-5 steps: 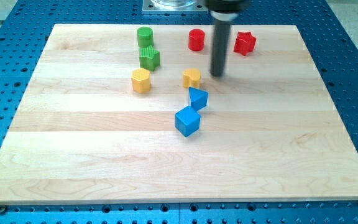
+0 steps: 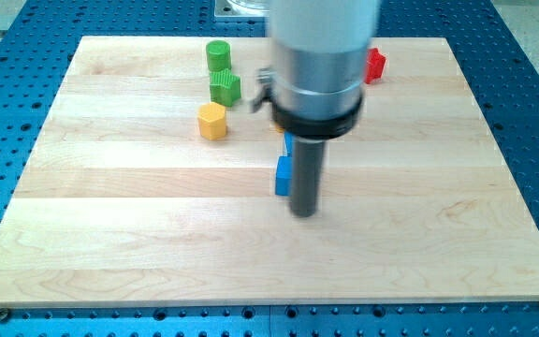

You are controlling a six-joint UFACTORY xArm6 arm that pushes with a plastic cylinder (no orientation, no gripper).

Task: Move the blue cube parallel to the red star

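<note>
My rod comes down from the large grey arm body at the view's top centre, and my tip point(image 2: 304, 212) is moving low over the board at the near right of the blue cube point(image 2: 282, 177), which is mostly hidden behind the rod. A second blue block point(image 2: 288, 143) shows as a sliver just above it. The red star point(image 2: 375, 64) peeks out at the view's top right, its left part covered by the arm.
A green cylinder point(image 2: 217, 54) and a green star-like block point(image 2: 225, 88) stand at the top left, with a yellow block point(image 2: 212, 122) below them. The arm hides the red cylinder and the other yellow block. The wooden board point(image 2: 110, 234) lies on a blue perforated table.
My tip has moved down the view from beside the upper yellow block to the near right of the blue cube. The arm body now covers the top centre blocks.
</note>
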